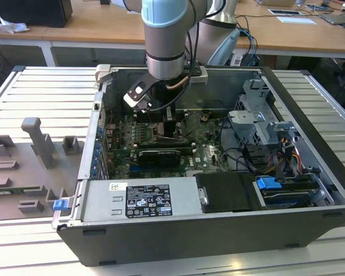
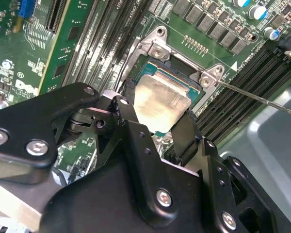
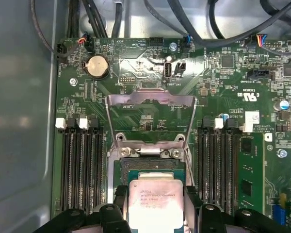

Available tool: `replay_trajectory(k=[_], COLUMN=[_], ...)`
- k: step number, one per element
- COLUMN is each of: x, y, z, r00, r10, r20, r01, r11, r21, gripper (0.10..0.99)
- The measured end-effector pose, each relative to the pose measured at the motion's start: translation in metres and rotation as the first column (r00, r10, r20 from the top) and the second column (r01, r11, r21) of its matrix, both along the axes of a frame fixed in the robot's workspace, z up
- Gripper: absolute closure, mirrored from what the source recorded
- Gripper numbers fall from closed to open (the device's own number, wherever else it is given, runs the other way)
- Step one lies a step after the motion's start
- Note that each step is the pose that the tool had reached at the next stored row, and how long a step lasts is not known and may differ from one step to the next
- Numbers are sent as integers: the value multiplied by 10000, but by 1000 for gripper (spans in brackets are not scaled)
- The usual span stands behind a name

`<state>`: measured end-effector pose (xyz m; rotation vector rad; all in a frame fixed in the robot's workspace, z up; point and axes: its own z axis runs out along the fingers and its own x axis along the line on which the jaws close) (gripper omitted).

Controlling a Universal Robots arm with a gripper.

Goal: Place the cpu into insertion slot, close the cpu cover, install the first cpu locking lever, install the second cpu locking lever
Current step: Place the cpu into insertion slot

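Exterior view, starting from its left: a grey fixture tray [image 1: 23, 172] is lying on the table beside the open computer case [image 1: 178, 244]. At the middle, the arm [image 1: 167, 52] is reaching down into the case, with the gripper [image 1: 170, 127] hanging low over the green board. Toward that view's right, the drive cage [image 1: 256, 115] is sitting well apart from the work.

In the first wrist view, the memory slots [image 3: 82, 167] are flanking the socket. Between them the black fingers [image 3: 120, 196] are clamping the cpu [image 3: 155, 201] by two opposite edges, metal face up, over the near part of the insertion slot [image 3: 149, 167]. The cpu cover [image 3: 150, 101] is standing open beyond the slot. So, as I judge it, the first step is in hand — placing the chip. That seating is calling for the chip to go down square and level within the socket frame, without any sideways push.

In the second wrist view, a thin locking lever [image 2: 262, 99] is angling away from the socket corner, unlatched.

Whether the chip is already touching the socket or hovering just above it, I cannot tell — the gripper's body is hiding its near edge, and the chip is covering most of the socket floor.
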<state>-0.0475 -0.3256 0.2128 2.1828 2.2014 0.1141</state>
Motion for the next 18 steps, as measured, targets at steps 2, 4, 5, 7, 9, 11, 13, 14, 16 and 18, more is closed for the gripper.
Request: replay_trajectory(k=[2,4,5,7,9,11,13,14,16,18], x=[1,14,20,25,33,38,38,38,38,38], y=[0,4,5,9,22,30,34,35,38,43], z=[-8,-33,-44,-57,-70,-83,-104,-111,-125,-140], r00=[10000,10000,10000,10000,10000,10000,9999,9999,9999,9999], r10=[-38,-48,-48,-50,-51,-81,-107,-107,-107,-107], r20=[-8,-18,-22,-24,-27,-27,-28,-28,-27,-30], r01=[38,48,48,50,51,81,107,107,107,107], r11=[10000,10000,10000,10000,10000,10000,9999,9999,9999,9999], r21=[0,1,0,0,0,3,1,0,0,-1], gripper=[545,545,545,545,545,545,545,545,545,545])
